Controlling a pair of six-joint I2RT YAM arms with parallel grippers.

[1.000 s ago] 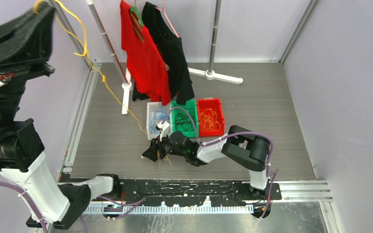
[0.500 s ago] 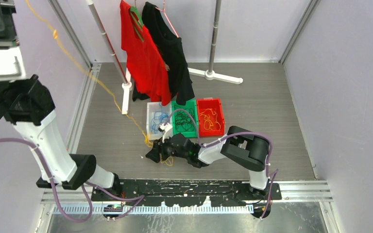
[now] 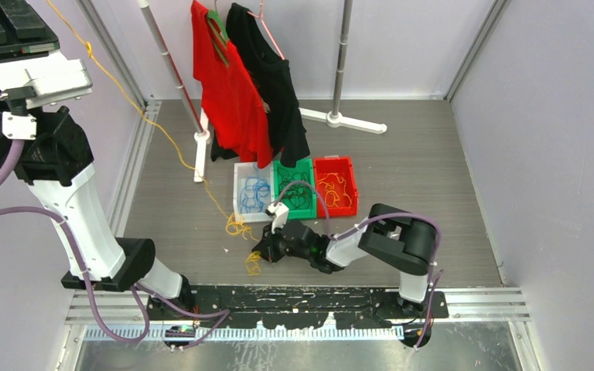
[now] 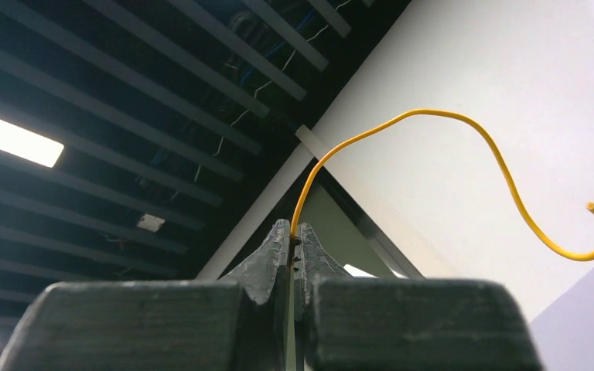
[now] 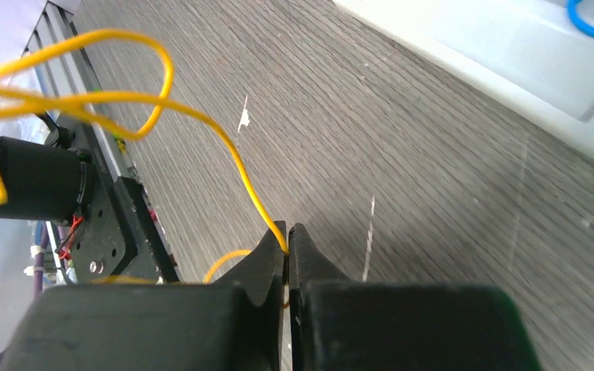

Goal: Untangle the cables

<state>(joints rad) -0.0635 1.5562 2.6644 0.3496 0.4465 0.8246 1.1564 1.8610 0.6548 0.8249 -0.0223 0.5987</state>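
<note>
Left jaws are pinched shut on one end of the yellow cable [image 4: 425,111], parked way up high with the tail curling free. Right jaws are clamped on what looks like the same cable, down low just over the desk [image 3: 433,154], right beside its knotted loops [image 3: 240,226]. My read: one end high and one low, so the line stretches and the snarl opens up.

Just behind, blue cords [image 3: 255,192] sit in the white bin [image 3: 237,193], black cords [image 3: 298,199] in the green bin [image 3: 312,189] and orange cords [image 3: 332,189] in the red bin [image 3: 353,193].
</note>
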